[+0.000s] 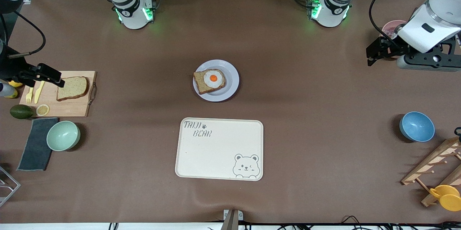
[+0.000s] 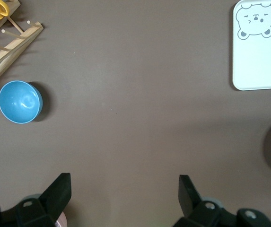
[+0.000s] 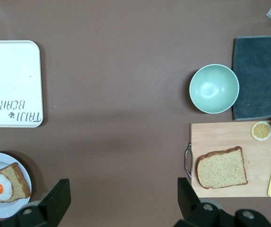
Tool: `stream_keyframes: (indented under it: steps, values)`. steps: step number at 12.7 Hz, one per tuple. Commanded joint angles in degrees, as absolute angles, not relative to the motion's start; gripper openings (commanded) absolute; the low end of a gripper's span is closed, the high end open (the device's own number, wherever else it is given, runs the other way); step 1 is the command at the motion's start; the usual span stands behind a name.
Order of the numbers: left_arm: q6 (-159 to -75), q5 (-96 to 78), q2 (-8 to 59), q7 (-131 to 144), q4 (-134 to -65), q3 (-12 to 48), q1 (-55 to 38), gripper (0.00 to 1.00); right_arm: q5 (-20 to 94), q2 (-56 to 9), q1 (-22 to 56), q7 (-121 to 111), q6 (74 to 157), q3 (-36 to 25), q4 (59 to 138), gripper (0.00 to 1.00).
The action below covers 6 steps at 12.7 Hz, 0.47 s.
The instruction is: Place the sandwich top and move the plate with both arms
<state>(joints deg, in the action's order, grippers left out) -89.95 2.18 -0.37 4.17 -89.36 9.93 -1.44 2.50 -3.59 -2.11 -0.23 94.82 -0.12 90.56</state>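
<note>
The sandwich top (image 1: 72,88), a bare brown slice, lies on a wooden cutting board (image 1: 68,106) at the right arm's end of the table; it also shows in the right wrist view (image 3: 221,168). The pale plate (image 1: 230,79) sits mid-table and carries a bread slice with a fried egg (image 1: 212,79). My right gripper (image 1: 54,78) hangs open over the board's edge beside the sandwich top, its jaws wide and empty (image 3: 123,187). My left gripper (image 1: 374,55) hovers open over the left arm's end of the table, with only bare mat between its fingers (image 2: 125,182).
A cream bear tray (image 1: 219,149) lies nearer the camera than the plate. A green bowl (image 1: 63,135), grey cloth (image 1: 35,143), avocado (image 1: 21,111), lemon slice (image 1: 42,109) and yellow cutlery (image 1: 34,93) crowd the board. A blue bowl (image 1: 416,126), wooden rack (image 1: 435,167) and pink bowl (image 1: 390,28) stand at the left arm's end.
</note>
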Motion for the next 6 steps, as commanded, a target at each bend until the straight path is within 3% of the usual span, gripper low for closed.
stream_keyframes:
  steps: [1,6]
  values:
    - [-88.95,1.58,-0.53,4.31,-88.68,10.72,-0.53,1.0,1.32,-2.73,-2.64,0.97,95.27,0.88,91.23,1.0]
    - [-88.95,0.7,0.87,4.92,-86.5,10.72,-1.14,1.0,1.41,-3.25,-2.99,0.1,95.53,0.7,91.23,1.0]
